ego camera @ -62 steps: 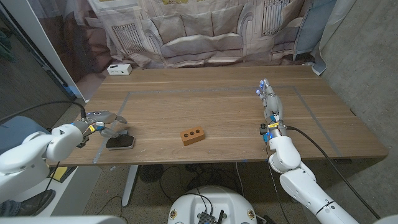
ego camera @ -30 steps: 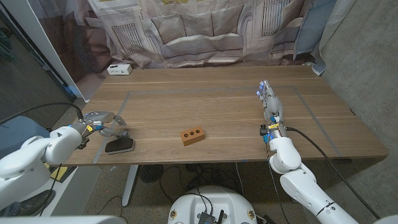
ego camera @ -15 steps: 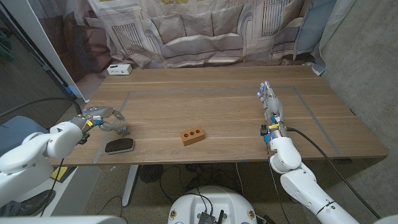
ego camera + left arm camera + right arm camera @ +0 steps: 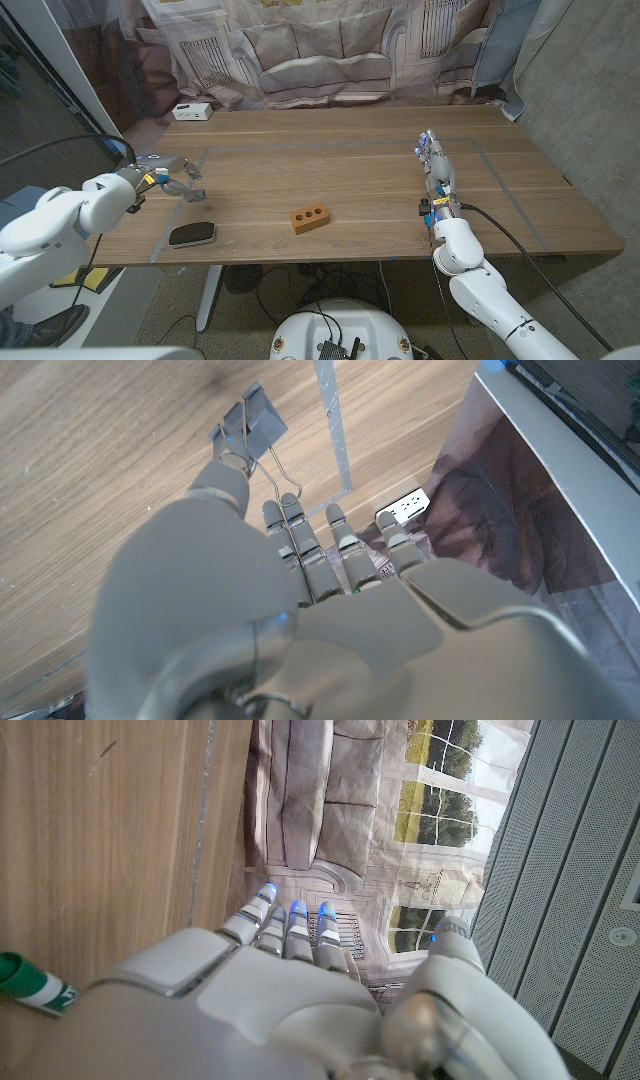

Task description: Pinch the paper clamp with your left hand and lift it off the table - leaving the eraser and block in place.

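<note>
Head view: left robot hand (image 4: pixel 165 178) near the tabletop's (image 4: pixel 360 180) left edge, raised, thumb and a finger pinching the paper clamp (image 4: pixel 194 184). Left wrist view: clamp (image 4: pixel 248 428) held by its wire handles, dark body pointing away from the fingertips, clear of the wood. Eraser (image 4: pixel 192 235), black, near the front-left corner. Block (image 4: pixel 310 217), brown, toward the front edge's middle. Right robot hand (image 4: pixel 433 158) near the right edge, fingers straight and together, holding nothing, aimed at the far edge.

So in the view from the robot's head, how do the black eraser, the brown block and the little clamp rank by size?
1. Eraser, largest.
2. Block, slightly smaller, close to the eraser.
3. Clamp, clearly smallest, pinched in the left robot hand.
</note>
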Tool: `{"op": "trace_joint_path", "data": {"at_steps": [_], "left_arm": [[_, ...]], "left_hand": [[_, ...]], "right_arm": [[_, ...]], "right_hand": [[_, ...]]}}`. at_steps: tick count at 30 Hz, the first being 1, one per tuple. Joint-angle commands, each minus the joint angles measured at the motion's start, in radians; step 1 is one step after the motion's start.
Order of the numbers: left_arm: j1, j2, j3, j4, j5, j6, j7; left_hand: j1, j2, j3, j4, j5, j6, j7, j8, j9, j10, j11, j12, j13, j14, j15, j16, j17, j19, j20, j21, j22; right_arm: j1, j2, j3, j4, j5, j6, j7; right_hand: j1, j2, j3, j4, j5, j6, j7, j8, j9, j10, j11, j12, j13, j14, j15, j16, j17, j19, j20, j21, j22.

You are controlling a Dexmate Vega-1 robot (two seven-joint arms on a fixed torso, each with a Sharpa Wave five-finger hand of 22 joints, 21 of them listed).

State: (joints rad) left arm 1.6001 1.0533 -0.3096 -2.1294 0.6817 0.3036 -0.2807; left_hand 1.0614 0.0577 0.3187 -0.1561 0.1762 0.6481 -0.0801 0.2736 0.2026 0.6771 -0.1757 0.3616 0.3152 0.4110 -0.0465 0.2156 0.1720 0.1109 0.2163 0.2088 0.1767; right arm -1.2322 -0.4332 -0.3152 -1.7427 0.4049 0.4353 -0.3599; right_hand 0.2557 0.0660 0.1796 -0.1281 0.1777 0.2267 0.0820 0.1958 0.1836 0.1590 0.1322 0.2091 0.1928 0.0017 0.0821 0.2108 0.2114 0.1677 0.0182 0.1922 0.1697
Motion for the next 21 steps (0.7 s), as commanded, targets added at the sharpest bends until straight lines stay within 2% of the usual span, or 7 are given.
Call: {"op": "trace_joint_path", "data": {"at_steps": [1,13,21], "left_arm": [[-0.026,-0.001,-0.009,-0.041,0.042,0.012,-0.032],[-0.037,-0.05,-0.007,-0.072,0.064,0.019,-0.016],[-0.056,-0.064,0.014,-0.095,0.06,0.025,-0.01]], "left_hand": [[0.004,0.004,0.002,0.001,0.004,0.018,0.004,0.0,0.003,0.028,-0.016,0.01,0.042,0.012,-0.038,0.0,0.001,0.006,0.001,-0.003,0.003],[0.045,0.023,0.014,-0.012,0.009,0.084,0.013,0.014,0.003,0.102,-0.008,0.021,0.047,0.044,-0.043,0.007,0.004,0.033,-0.001,0.001,0.003],[0.081,0.032,0.02,-0.015,0.012,0.147,0.019,0.026,0.002,0.178,-0.013,0.019,0.024,0.082,-0.063,0.016,0.005,0.07,-0.002,0.007,0.002]], "right_arm": [[0.007,0.007,-0.009,0.017,0.011,0.008,0.007],[-0.006,0.0,-0.007,-0.004,0.002,-0.002,-0.007],[-0.006,-0.003,-0.007,0.004,0.015,-0.006,0.002]], "right_hand": [[0.003,-0.002,-0.003,-0.002,-0.002,0.006,-0.002,-0.003,0.002,0.007,-0.004,-0.005,0.003,0.003,0.004,0.001,0.004,0.003,0.006,0.0,0.003],[0.003,-0.001,-0.003,-0.002,-0.002,0.005,-0.003,-0.003,0.002,0.008,-0.005,-0.005,0.003,0.005,0.005,0.002,0.004,0.001,0.009,0.0,0.003],[0.003,-0.002,-0.003,-0.002,-0.002,0.005,-0.004,-0.003,0.002,0.008,-0.007,-0.005,0.003,0.004,0.004,0.001,0.004,0.001,0.01,0.0,0.003]]}}
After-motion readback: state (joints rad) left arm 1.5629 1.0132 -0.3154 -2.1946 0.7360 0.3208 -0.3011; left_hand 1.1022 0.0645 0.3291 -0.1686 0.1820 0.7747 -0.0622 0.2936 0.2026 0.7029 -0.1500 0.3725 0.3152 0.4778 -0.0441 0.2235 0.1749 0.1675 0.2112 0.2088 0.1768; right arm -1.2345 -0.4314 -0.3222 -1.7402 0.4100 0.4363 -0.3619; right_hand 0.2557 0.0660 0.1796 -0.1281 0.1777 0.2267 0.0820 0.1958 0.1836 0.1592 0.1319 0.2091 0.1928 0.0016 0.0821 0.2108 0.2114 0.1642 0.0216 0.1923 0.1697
